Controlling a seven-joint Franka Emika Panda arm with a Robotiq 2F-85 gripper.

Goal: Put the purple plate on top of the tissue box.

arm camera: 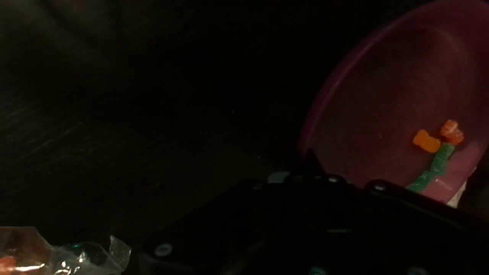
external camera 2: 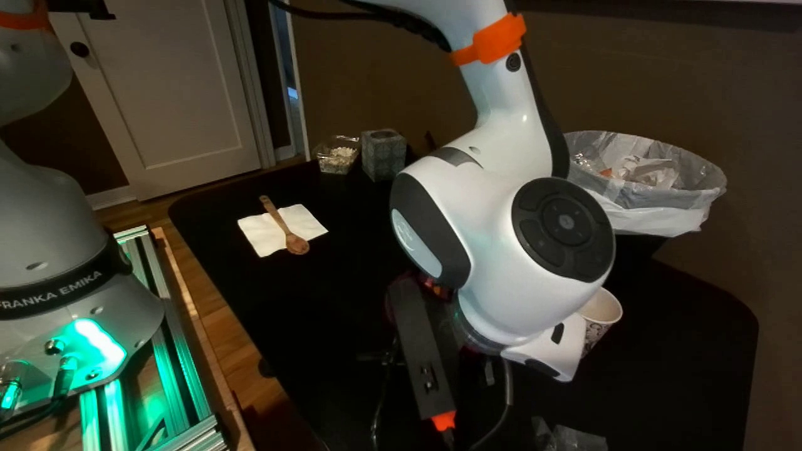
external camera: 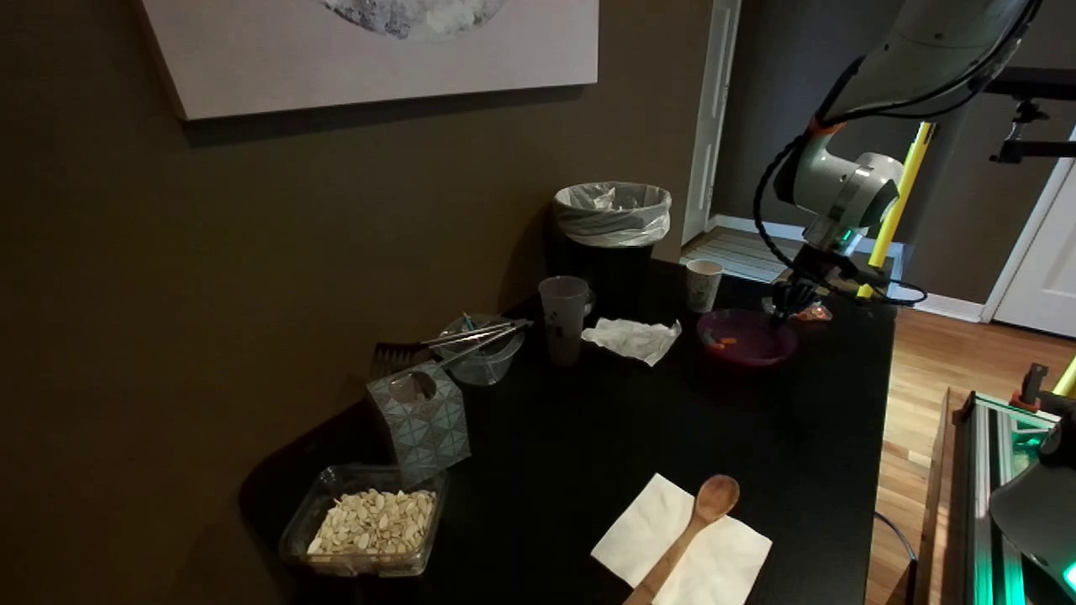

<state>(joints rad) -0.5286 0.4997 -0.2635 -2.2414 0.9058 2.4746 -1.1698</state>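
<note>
Along a brown wall point(external camera: 252, 252) we see a dark table point(external camera: 546, 454), with a robot arm point(external camera: 849, 189) reaching down over one end of it. A picture point(external camera: 403, 80) hangs on the wall, and a bin point(external camera: 605, 260) lined with a pale bag point(external camera: 622, 228) stands beside the table.

At the arm's end the gripper point(external camera: 782, 313) points downward. Its fingers are almost together, but so dark that we cannot tell whether they are pinching something.

A flat napkin point(external camera: 727, 559) has a wooden spoon point(external camera: 687, 540) lying across it. Well away from the arm we find a clear tub point(external camera: 361, 565) of pale nut slices, and just beside it the tissue box point(external camera: 433, 424), the hole in its top showing in an exterior view.

The purple plate point(external camera: 761, 346) is at the arm's end of the table, well apart from the tissue box. In the wrist view the fingers overlap its rim; we cannot tell whether they touch it.

Near the tissue box is a round clear bowl point(external camera: 483, 368) with thin sticks point(external camera: 472, 335) across it, then a tall clear jug point(external camera: 563, 323). A crumpled napkin point(external camera: 635, 338) and a paper cup point(external camera: 704, 286) are near the plate. A clear wrapper point(arm camera: 91, 254) lies near the gripper, and orange and green sweets point(arm camera: 426, 141) sit in the plate.
</note>
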